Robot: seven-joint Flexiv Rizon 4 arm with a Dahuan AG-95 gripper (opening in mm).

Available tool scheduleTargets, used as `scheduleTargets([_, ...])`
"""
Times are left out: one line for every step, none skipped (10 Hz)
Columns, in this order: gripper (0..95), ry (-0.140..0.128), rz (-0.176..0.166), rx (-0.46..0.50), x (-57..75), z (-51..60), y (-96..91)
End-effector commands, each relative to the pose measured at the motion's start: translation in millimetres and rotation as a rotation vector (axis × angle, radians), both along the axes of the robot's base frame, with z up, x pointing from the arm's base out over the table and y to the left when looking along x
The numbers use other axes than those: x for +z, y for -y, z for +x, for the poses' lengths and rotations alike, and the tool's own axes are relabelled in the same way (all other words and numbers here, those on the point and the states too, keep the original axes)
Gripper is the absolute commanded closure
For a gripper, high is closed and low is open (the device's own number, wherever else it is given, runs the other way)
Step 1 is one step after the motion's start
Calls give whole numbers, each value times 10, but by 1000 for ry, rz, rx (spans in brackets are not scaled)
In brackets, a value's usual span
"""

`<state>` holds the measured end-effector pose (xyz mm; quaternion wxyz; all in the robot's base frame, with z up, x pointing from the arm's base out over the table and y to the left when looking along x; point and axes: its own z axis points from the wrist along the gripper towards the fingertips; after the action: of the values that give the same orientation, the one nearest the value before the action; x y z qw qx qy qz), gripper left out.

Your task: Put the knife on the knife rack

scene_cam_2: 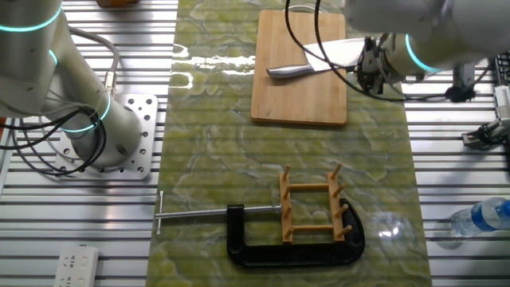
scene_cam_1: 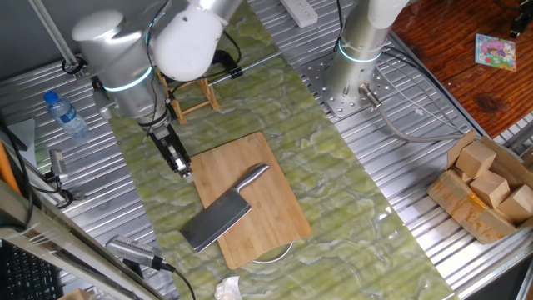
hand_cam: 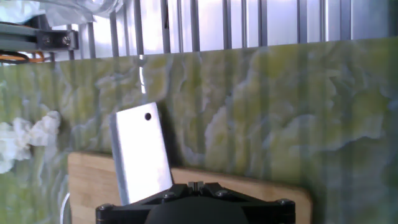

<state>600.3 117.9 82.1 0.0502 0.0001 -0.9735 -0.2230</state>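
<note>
One fixed view shows you a green marbled mat (scene_cam_1: 333,167) laid over a ribbed aluminium table (scene_cam_1: 416,242). On it lies a rectangular light bamboo cutting board (scene_cam_1: 250,200), carrying the all-steel cleaver with its broad grey blade (scene_cam_1: 218,222), the slim handle pointing toward 1 o'clock. The two-finger gripper (scene_cam_1: 185,171) hangs at the board's 10 o'clock corner; its fingers are pressed together. At 11 o'clock the arm half hides the small light-wood pegged knife rack (scene_cam_1: 198,96). The other fixed view shows that rack beside a black C-clamp (scene_cam_2: 263,243). A plastic water bottle (scene_cam_1: 65,115) lies left.
</note>
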Motion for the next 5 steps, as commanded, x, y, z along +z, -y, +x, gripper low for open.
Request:
scheduleTargets([950,-7,38,-2,-83,82,-27])
scheduleTargets([950,-9,50,-7,-97,87,-27])
scheduleTargets([950,-18,84,-28,-146,108,-47])
scheduleTargets([950,-23,94,-36,-182,122,-67])
scheduleTargets([950,-25,109,-39,-214,134,-84])
